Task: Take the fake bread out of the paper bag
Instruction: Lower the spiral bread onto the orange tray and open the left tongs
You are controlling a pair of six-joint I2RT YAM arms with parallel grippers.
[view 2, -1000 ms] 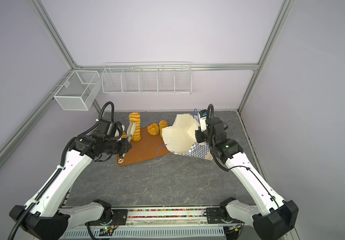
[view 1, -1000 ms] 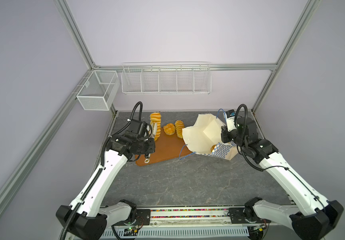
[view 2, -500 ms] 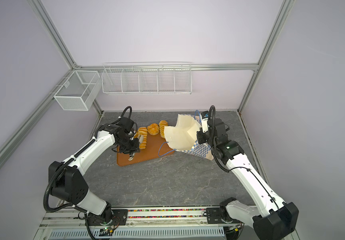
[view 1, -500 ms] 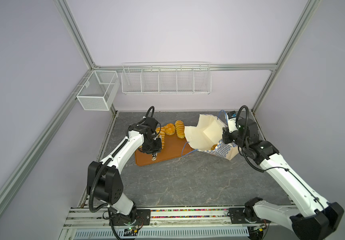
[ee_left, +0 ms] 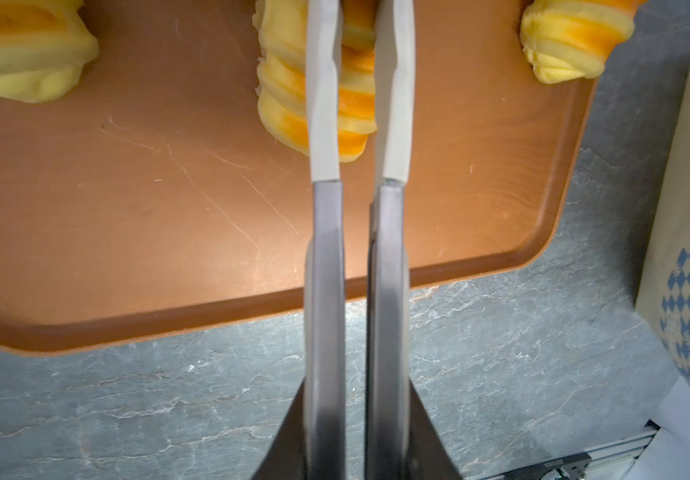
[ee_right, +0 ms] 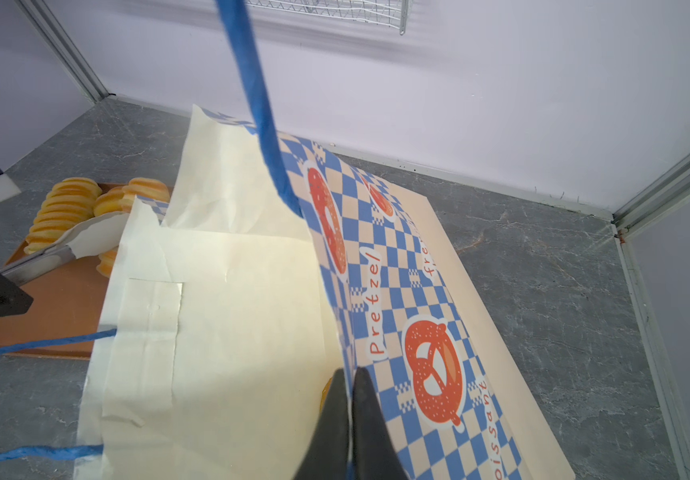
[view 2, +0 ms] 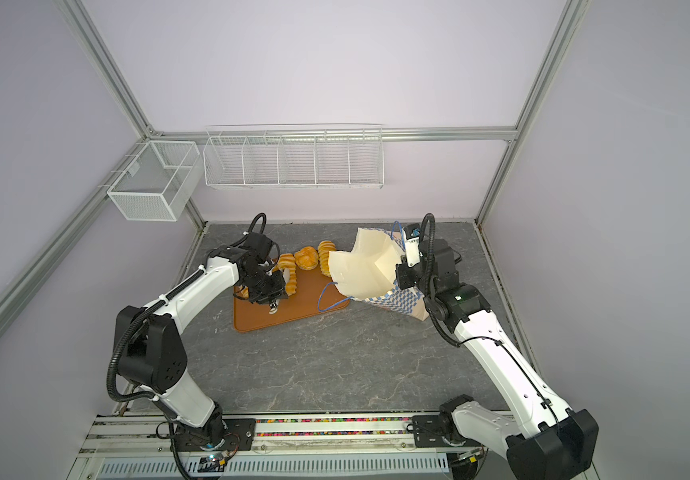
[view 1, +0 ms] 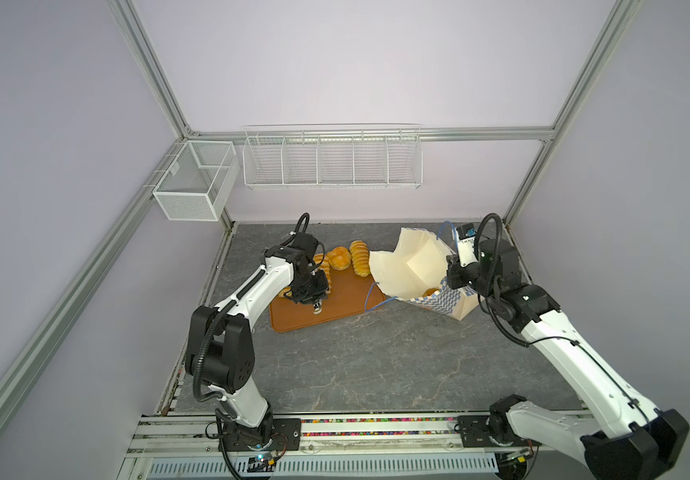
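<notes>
Nearly done: fake bread (view 1: 339, 258) lies on the tray (view 1: 335, 309), the left gripper (ee_left: 357, 41) holding tongs with their tips at one; the right gripper (ee_right: 351, 386) pinches the paper bag (view 1: 409, 266), a bun (view 1: 431, 292) inside.

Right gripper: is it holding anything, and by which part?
The right gripper is shut on the paper bag, pinching the rim of its mouth on the checkered wall, one finger inside and one outside.
</notes>
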